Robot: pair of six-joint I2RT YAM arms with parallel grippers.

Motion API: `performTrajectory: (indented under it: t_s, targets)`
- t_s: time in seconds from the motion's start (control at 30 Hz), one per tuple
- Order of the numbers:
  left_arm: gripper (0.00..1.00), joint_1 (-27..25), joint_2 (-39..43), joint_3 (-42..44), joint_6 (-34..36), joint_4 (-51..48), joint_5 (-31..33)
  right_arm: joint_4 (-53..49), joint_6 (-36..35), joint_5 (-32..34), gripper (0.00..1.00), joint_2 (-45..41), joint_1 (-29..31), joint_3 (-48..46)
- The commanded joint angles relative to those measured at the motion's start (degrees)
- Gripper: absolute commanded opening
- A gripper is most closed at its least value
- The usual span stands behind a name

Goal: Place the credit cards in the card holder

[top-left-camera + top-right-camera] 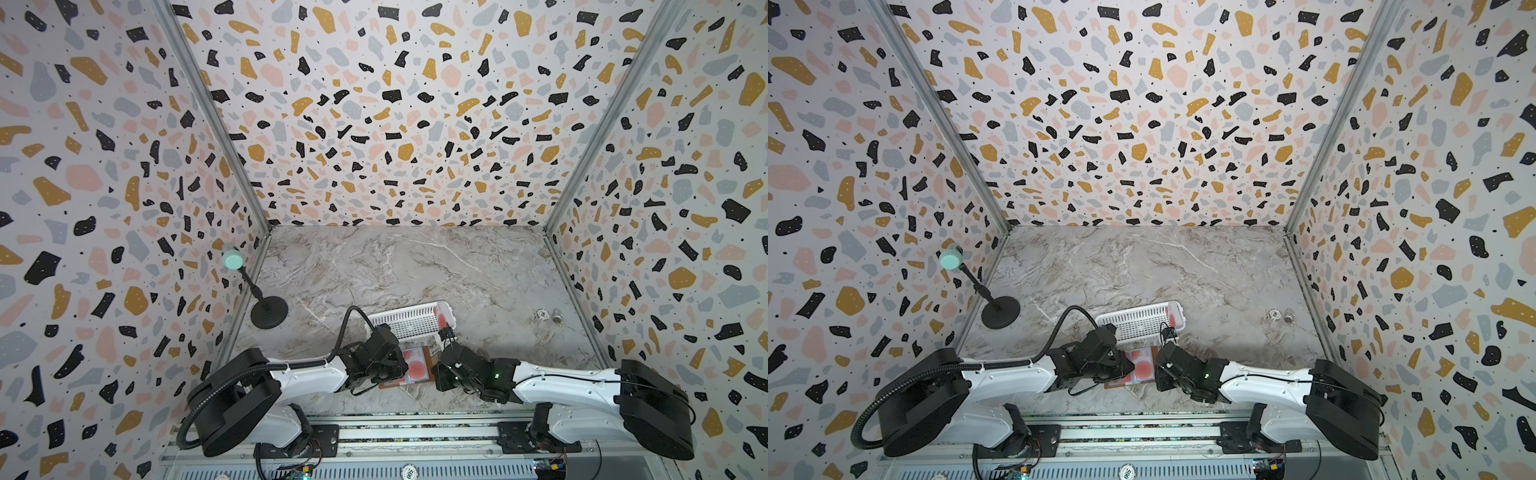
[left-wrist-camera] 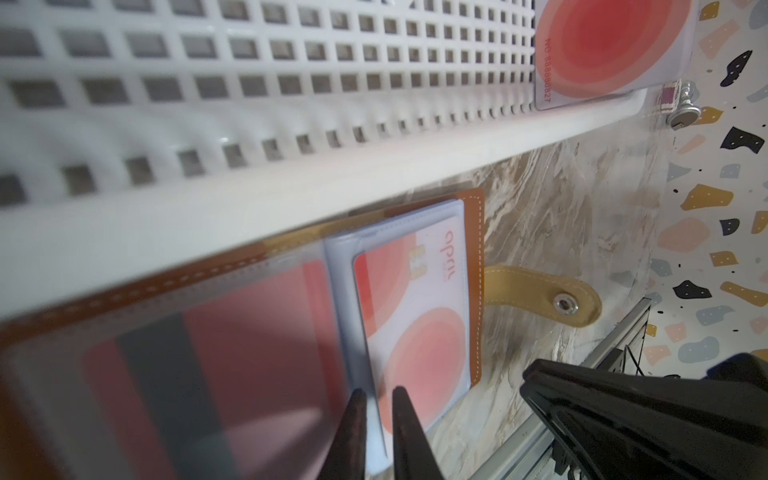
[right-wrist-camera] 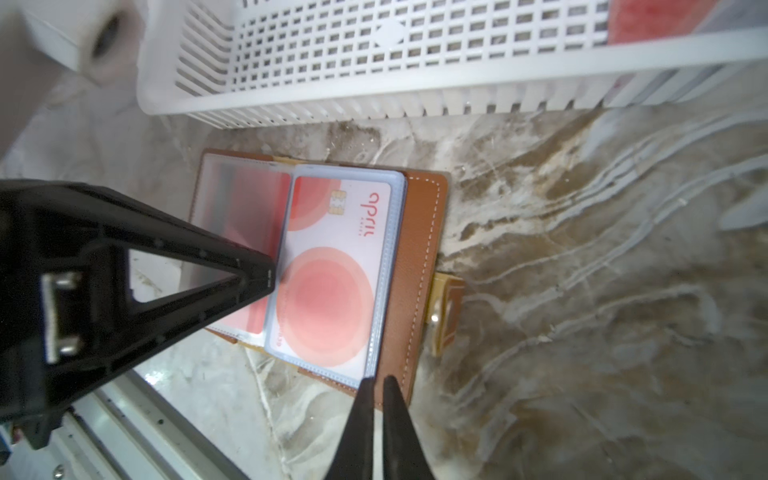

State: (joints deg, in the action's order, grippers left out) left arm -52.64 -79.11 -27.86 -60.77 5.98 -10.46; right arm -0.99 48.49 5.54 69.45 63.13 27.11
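Right wrist view: the tan-brown leather card holder (image 3: 419,249) lies open on the marble table (image 3: 582,291) beside the white slotted plastic basket (image 3: 374,99), a red-blobbed whitish card (image 3: 332,291) sleeved inside. The left gripper (image 2: 379,395) is closing on a sleeve edge, and the right gripper (image 3: 376,382) sits clenched and empty. Next, I reckon, fetch the basket's remaining card (image 2: 602,41).

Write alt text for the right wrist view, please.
An open tan-brown leather card holder on a marble table shows a whitish-pink, red-circled credit card in its top sleeve. The left gripper and right gripper reach its sleeves; a white slotted plastic basket lies nearby.
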Motion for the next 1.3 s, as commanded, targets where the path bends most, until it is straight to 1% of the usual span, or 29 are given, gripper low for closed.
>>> performTrajectory:
  t_s: [0.0,0.43,0.7,1.27]
  targets:
    - [0.14,-0.5,-0.3,-1.5,1.5,-0.8,0.7,2.6,-0.3,-2.9,0.1,-1.9,-1.3,-1.7]
    - [0.1,-1.0,-2.8,-3.5,3.1,-3.4,3.8,11.1,-0.3,-10.7,0.15,-0.1,-5.4,-4.1]
    - [0.07,-1.1,-3.0,-3.3,3.4,-3.9,4.4,12.7,0.5,-12.0,0.2,2.8,-6.7,-3.9]
    - [0.09,-1.5,-4.3,-4.2,3.6,-3.6,4.2,17.0,0.6,-14.9,0.21,7.7,-8.2,-4.3]
